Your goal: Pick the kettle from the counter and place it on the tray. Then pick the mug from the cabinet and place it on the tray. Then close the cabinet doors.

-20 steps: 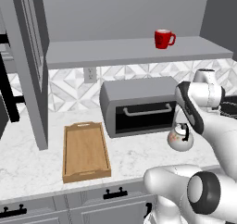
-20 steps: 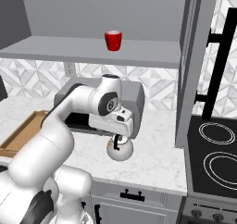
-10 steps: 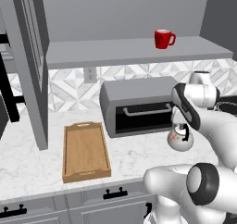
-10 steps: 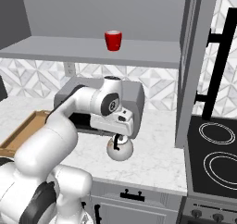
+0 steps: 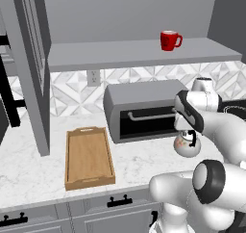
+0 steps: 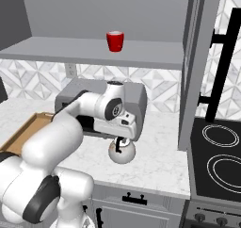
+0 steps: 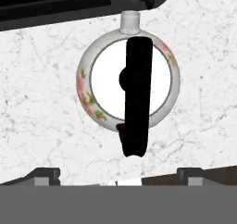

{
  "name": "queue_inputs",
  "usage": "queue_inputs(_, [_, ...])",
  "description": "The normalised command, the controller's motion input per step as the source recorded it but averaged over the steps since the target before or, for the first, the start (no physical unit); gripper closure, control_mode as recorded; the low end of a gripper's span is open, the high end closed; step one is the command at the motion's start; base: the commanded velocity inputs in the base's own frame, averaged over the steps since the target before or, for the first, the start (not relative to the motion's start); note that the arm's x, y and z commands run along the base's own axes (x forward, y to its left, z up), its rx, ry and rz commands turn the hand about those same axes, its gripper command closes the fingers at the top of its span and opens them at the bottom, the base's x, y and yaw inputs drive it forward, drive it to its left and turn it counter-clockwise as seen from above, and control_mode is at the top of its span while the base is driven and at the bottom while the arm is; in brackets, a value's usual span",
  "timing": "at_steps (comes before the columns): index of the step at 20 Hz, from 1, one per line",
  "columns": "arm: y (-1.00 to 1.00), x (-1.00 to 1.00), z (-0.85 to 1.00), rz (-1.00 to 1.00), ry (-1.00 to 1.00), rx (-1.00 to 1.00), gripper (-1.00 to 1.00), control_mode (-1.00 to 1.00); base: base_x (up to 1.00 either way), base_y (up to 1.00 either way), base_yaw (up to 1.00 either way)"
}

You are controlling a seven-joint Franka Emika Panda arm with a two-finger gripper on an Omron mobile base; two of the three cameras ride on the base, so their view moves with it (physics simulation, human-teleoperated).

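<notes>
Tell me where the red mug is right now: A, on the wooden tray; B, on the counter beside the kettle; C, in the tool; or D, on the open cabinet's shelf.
D: the mug stands on the cabinet shelf above the toaster oven.

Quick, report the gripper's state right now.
Gripper: open, holding nothing, its finger tips set wide apart above the small round silver-white kettle with the black arched handle.

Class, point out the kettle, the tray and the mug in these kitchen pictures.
kettle (image 7: 92,105): hand view, its flowered rim.
tray (image 5: 88,158): left base view, its wooden floor.
mug (image 6: 115,42): right base view, its red side.
</notes>
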Motion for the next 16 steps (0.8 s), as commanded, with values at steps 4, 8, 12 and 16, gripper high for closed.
queue_inputs(4, [-0.06,0.11,-0.14,0.0,0.0,0.0,-1.0,-1.0,0.0,0.0,0.0])
queue_inputs(8, [-0.07,0.07,-0.1,0.0,0.0,0.0,-1.0,-1.0,0.0,0.0,0.0])
queue_inputs(12, [-0.08,0.09,-0.07,0.0,0.0,0.0,-1.0,-1.0,0.0,0.0,0.0])
queue_inputs(16, [-0.03,0.14,-0.07,0.0,0.0,0.0,-1.0,-1.0,0.0,0.0,0.0])
